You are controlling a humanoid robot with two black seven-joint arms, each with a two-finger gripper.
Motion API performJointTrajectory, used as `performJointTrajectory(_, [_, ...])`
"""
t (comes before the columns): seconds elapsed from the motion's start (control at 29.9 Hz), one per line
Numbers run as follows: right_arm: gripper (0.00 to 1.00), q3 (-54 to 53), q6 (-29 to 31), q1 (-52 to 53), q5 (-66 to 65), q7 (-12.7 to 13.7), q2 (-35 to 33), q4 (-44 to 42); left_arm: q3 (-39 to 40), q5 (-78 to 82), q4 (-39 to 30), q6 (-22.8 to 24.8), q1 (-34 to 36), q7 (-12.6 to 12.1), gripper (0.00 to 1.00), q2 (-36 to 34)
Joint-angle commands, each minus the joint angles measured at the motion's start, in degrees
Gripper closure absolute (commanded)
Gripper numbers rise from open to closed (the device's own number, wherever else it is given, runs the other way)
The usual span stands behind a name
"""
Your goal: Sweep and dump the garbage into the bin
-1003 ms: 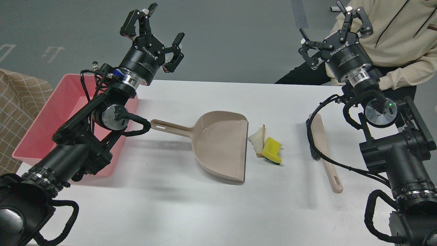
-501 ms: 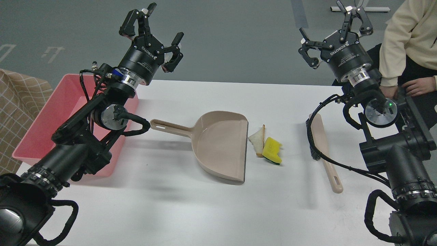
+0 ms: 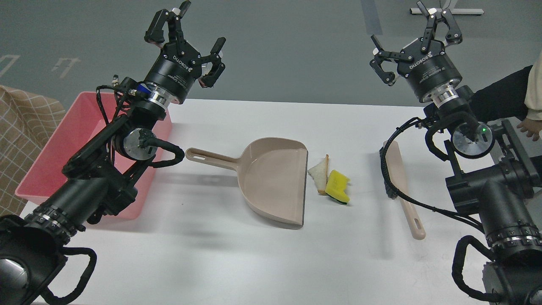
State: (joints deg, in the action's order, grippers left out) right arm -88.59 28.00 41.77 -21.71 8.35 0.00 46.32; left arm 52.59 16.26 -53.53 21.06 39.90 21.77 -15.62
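A triangular white bread slice (image 3: 319, 173) and a yellow sponge with a green layer (image 3: 337, 186) lie on the white table just right of the open mouth of a beige dustpan (image 3: 275, 180). The pink bin (image 3: 51, 165) stands at the table's left edge, partly behind my left arm. My left gripper (image 3: 186, 34) is open and empty, raised above the bin's far right corner. My right gripper (image 3: 417, 36) is open and empty, raised above the table's far right.
A beige brush with a long handle (image 3: 404, 186) lies right of the garbage, beside my right arm. A person's arm and hand (image 3: 529, 123) show at the right edge. A checked beige cloth (image 3: 21, 127) is at the far left.
The person at the right has drawn back out of view, leaving only an arm and hand. My left gripper has shifted slightly left and up. The right gripper has barely moved.
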Motion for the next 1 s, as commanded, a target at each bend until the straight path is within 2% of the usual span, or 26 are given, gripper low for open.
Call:
performJointTrajectory(0.0, [0.0, 0.0, 0.0, 0.1, 0.0, 0.0, 0.0, 0.0, -0.5, 0.0, -0.1, 0.2, 0.0, -0.2, 0.02, 0.0])
performJointTrajectory(0.97, [0.0, 0.0, 0.0, 0.1, 0.0, 0.0, 0.0, 0.0, -0.8, 0.2, 0.0, 0.0, -0.1, 0.1, 0.02, 0.0])
